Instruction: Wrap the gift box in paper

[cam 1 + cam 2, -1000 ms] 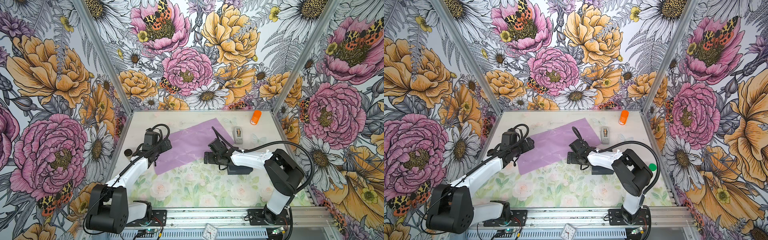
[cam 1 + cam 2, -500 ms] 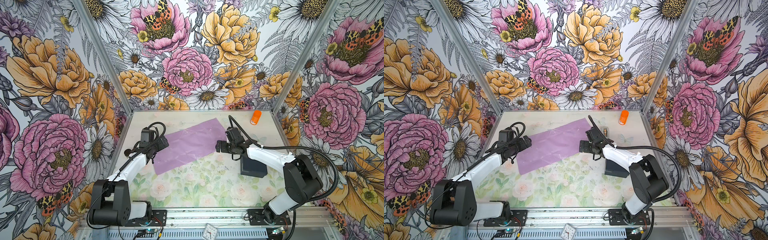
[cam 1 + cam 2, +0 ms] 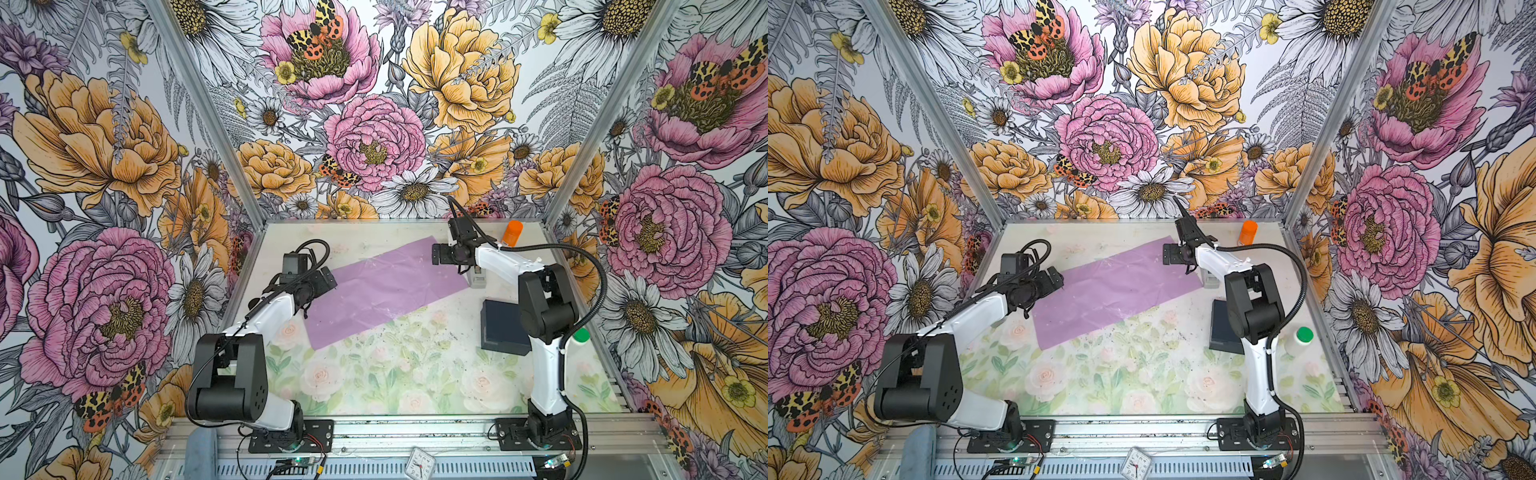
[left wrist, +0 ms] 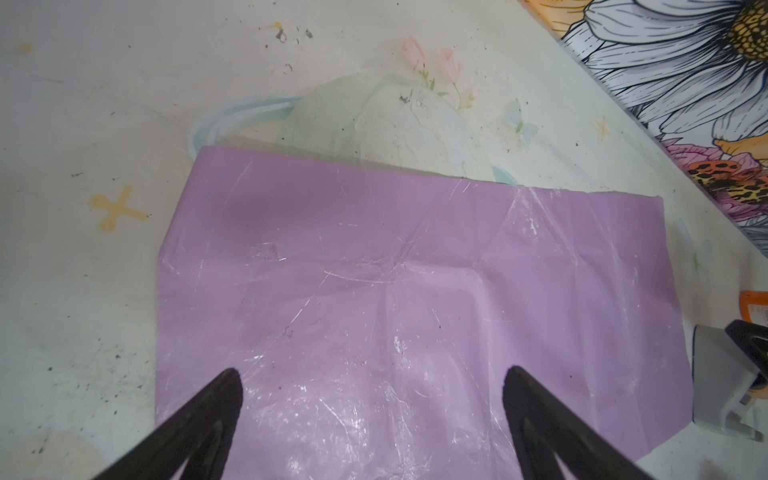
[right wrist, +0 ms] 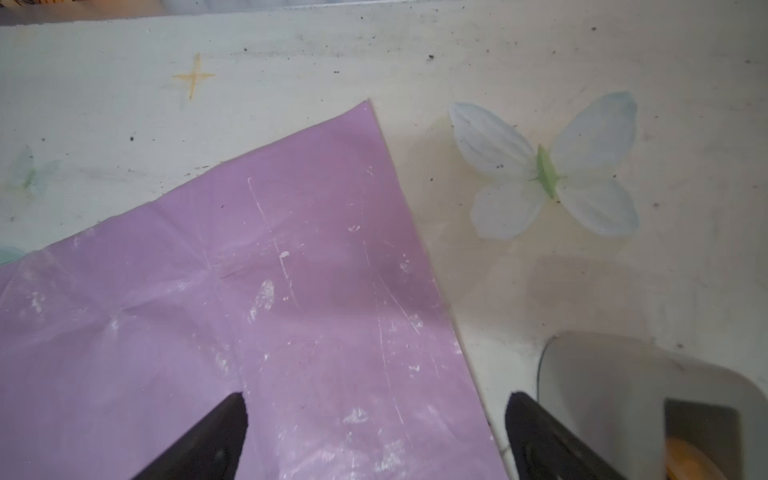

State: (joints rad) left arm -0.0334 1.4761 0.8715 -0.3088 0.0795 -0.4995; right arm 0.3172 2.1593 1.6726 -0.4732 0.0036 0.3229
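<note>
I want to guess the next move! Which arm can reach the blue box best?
Likely the right: the gift box lies beside that arm, and the right gripper is open. The left gripper is across the paper.

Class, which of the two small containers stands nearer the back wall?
The orange container, right by the back wall; the green-capped bottle stands much further forward.
</note>
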